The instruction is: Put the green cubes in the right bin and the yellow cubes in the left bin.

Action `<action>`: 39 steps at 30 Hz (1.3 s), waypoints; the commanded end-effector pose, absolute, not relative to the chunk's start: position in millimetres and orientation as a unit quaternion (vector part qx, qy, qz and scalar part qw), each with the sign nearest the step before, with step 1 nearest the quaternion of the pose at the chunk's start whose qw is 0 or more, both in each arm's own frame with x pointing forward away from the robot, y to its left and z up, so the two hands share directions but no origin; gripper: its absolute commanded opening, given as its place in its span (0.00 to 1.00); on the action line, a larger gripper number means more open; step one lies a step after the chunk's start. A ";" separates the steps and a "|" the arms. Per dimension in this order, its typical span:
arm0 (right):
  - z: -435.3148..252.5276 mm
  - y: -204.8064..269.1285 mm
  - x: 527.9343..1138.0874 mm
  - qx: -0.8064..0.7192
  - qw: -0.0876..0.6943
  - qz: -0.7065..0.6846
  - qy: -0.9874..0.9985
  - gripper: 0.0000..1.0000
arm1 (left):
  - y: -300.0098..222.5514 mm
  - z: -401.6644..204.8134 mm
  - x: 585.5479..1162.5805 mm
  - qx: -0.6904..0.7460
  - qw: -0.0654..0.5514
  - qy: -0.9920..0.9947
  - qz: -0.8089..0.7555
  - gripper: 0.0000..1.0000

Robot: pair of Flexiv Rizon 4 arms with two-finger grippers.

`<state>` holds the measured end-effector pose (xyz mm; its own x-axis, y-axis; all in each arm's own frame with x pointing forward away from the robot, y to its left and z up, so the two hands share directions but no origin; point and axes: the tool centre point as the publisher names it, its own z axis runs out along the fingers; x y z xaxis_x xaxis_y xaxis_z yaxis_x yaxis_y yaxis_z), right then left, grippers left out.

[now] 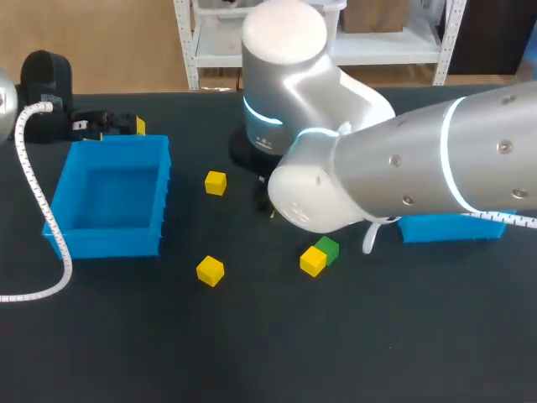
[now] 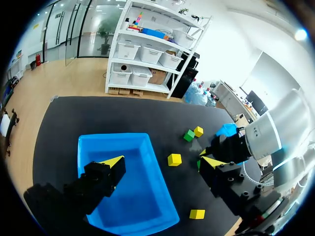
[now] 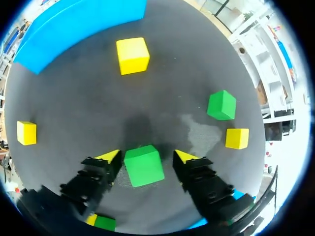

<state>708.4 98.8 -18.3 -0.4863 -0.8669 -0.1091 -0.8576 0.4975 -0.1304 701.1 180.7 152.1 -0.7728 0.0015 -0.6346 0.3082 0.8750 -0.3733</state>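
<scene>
Clearly, our right gripper (image 3: 147,157) stood open low over the table (image 1: 268,361), and one green cube (image 3: 143,165) lay on the table between its fingertips (image 3: 110,156). The tips were just beside the cube, yet dark table showed between it and one tip, so the cube was not gripped. Seen from above, the right arm (image 1: 403,168) reached past the middle and hid that gripper and its cube. Taking the table's middle as the dial's hub, we found the left bin (image 1: 109,239) at nine o'clock and the right bin (image 1: 453,228) at three, partly behind the arm. A second green cube (image 1: 327,248) lay near the hub, touching a yellow cube (image 1: 312,261) at its seven o'clock. A second yellow cube (image 1: 210,269) lay alone at the left bin's four o'clock, and a third yellow cube (image 1: 216,182) at the bin's three o'clock, both apart from its wall. Our left gripper (image 2: 163,161) hung by the left bin's twelve o'clock rim, its fingers spread wide.
</scene>
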 end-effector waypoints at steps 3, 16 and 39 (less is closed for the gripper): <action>-7.9 87.2 709.9 -0.491 0.092 -0.037 0.866 0.00 | 183.0 150.3 700.6 0.087 0.329 0.909 -0.240 1.00; 71.5 23.7 735.5 -0.401 0.159 -0.056 0.901 0.00 | 183.0 150.3 700.6 0.087 0.329 0.909 -0.240 1.00; 60.4 -153.4 722.1 -0.139 0.137 -0.058 0.979 0.00 | 183.0 150.3 700.6 0.087 0.329 0.909 -0.240 1.00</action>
